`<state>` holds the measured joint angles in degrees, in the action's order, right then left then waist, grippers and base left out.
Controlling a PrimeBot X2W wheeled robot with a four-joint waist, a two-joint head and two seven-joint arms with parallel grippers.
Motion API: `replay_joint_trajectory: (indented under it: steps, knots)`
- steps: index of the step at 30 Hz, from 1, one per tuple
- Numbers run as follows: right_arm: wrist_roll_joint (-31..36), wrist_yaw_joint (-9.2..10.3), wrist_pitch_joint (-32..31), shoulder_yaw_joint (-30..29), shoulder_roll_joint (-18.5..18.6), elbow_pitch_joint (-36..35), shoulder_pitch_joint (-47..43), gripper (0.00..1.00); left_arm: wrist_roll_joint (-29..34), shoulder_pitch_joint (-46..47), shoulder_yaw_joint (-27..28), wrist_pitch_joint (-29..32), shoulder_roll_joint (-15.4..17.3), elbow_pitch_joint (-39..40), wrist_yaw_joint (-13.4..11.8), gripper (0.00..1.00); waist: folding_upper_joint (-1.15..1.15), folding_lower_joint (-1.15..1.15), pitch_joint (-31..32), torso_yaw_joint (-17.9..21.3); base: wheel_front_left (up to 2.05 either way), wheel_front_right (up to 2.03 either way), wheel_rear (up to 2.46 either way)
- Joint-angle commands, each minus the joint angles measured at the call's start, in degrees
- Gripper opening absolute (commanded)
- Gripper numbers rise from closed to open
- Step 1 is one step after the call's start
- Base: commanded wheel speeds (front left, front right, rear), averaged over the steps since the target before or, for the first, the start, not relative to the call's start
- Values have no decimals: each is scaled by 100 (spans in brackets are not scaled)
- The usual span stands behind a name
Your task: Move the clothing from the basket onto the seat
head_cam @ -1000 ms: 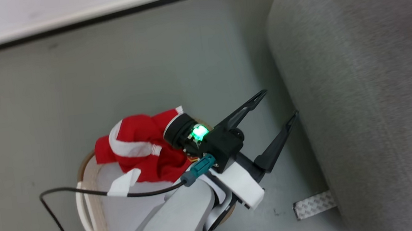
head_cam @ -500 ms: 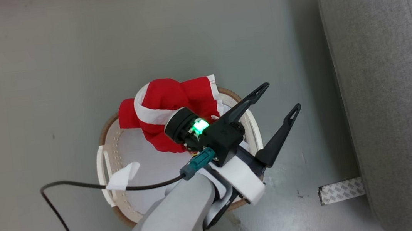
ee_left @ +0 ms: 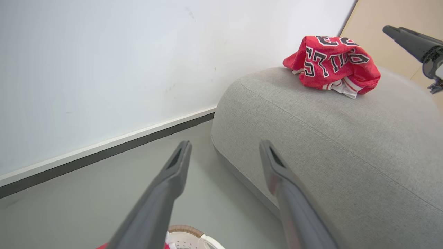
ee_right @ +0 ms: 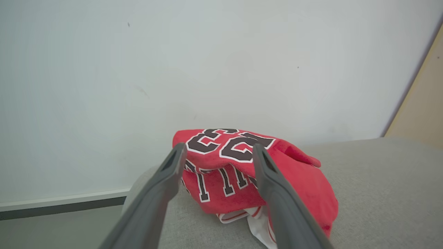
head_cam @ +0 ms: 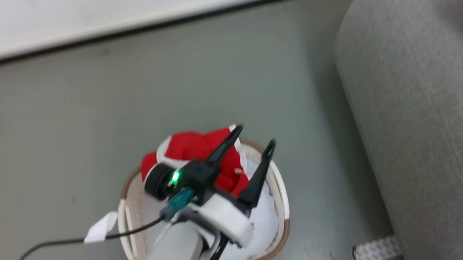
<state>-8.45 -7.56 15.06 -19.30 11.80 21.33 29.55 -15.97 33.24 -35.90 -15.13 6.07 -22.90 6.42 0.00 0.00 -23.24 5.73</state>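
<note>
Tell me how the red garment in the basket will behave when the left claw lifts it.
Probably floppy: the red garment lies crumpled in folds, so it should sag and dangle from a pinch. Likely light: it looks like thin fabric. It is heaped against the basket rim, so it might catch there.

We count two red garments, a white-banded garment and a lettered garment; one basket; one seat; two grippers, the left gripper and the right gripper.
</note>
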Motion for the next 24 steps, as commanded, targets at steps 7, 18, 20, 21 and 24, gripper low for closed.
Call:
replay_joint_trajectory:
  steps: [7,18,20,21,24]
  knots:
    - [123,14,6,373,-319,-837,-1049,100,-227,-891,705,-3,-9,33,-241,100,0,0,1130,-225,0,0,0]
    - [70,14,7,1168,-623,-1432,-2387,100,31,-2428,1806,-3,-51,387,-571,100,0,0,2314,-629,0,0,0]
    - [56,14,7,1260,-699,-1460,-2560,100,67,-2633,1961,-3,-57,450,-576,100,0,0,2403,-675,0,0,0]
    - [105,14,7,1293,-727,-1471,-2631,100,107,-2721,2043,-3,-59,490,-571,100,0,0,2437,-686,0,0,0]
    - [176,14,8,1470,-790,-1382,-2823,100,239,-2980,2291,-3,-38,612,-586,100,0,0,2557,-658,0,0,0]
